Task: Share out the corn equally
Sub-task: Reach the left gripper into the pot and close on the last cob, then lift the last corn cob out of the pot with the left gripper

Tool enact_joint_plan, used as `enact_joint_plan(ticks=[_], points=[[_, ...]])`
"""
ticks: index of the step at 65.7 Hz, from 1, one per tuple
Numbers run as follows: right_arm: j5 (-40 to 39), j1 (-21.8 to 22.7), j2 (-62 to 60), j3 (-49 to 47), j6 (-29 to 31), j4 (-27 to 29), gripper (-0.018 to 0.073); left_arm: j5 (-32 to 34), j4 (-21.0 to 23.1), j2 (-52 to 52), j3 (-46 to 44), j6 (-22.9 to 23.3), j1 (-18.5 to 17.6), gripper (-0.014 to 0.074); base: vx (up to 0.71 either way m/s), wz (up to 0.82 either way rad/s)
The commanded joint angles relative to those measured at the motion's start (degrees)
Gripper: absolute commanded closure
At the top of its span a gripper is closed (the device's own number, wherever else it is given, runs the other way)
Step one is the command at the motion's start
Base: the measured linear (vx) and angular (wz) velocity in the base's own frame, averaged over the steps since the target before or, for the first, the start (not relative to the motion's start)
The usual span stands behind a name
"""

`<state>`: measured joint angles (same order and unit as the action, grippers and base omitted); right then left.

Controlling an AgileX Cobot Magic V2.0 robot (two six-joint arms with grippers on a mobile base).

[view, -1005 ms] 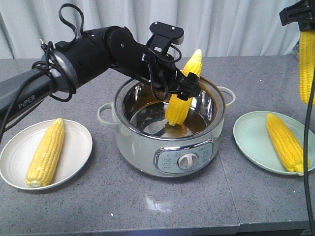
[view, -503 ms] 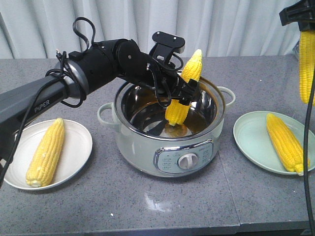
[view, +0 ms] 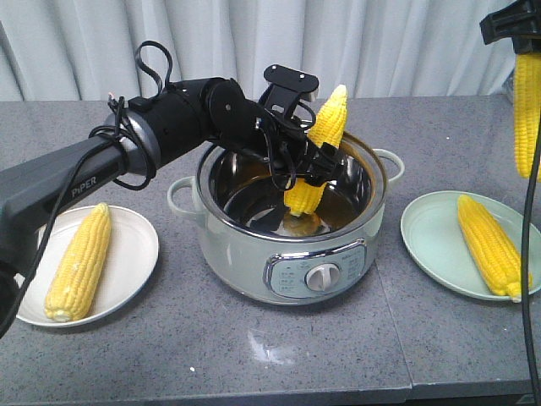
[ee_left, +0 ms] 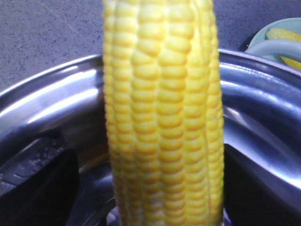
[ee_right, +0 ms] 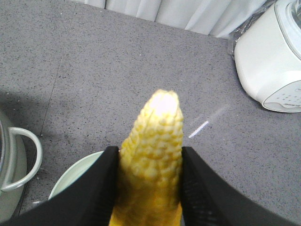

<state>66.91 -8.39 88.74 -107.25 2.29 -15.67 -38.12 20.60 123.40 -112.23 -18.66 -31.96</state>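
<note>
One corn cob (view: 325, 127) stands tilted in the steel pot (view: 254, 254), tip up, butt low inside. My left gripper (view: 319, 161) is still open around its middle. The left wrist view is filled by this cob (ee_left: 162, 117) against the pot wall (ee_left: 47, 94). At the top right my right gripper (view: 512, 27) is shut on a second cob (view: 527, 110) hanging tip down above the green plate (view: 431, 245). In the right wrist view the black fingers (ee_right: 101, 188) squeeze that cob (ee_right: 153, 150). A cob (view: 490, 245) lies on the green plate, another (view: 80, 262) on the white plate (view: 131, 254).
The pot has side handles (view: 177, 196) and a front control knob (view: 321, 277). A black cable (view: 531, 279) hangs down past the green plate. A white appliance (ee_right: 270, 56) stands on the grey table behind the right arm. Curtains close off the back.
The left arm has shifted a little to the right and turned at the wrist, with the cob still in the pot. The right arm and its cob have not moved.
</note>
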Motion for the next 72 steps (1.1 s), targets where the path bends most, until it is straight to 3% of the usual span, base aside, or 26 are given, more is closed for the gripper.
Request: enact_joint_plan(ticks=[1, 24, 50, 55, 63, 72], points=[[-3.25, 0.26, -2.28, -1.68, -0.13, -1.69, 0.0337, 3.46, 1.49, -3.44, -1.79, 0.48, -0.22, 0.0128, 0.0, 0.0], [-3.25, 0.26, -2.28, -1.68, -0.13, -1.69, 0.0337, 4.66, 1.54, -4.22, -1.79, 0.48, -0.22, 0.035, 0.0, 0.0], [-3.25, 0.26, -2.28, -1.68, -0.13, -1.69, 0.0337, 3.2, 2.13, -15.16, -1.79, 0.42, 0.05, 0.0379, 0.0, 0.0], [-3.25, 0.26, -2.28, -1.68, -0.13, -1.69, 0.0337, 1.52, -0.35, -18.44, -1.79, 0.42, 0.05, 0.0379, 0.0, 0.0], [-3.25, 0.26, -2.28, -1.68, -0.13, -1.69, 0.0337, -1.58, -8.18, -23.68, -1.79, 0.99, 0.17, 0.0379, 0.0, 0.0], [-3.25, 0.26, -2.28, -1.68, -0.13, -1.69, 0.0337, -6.23, -15.0, -28.5, -1.79, 10.05, 3.1, 0.0377, 0.0, 0.0]])
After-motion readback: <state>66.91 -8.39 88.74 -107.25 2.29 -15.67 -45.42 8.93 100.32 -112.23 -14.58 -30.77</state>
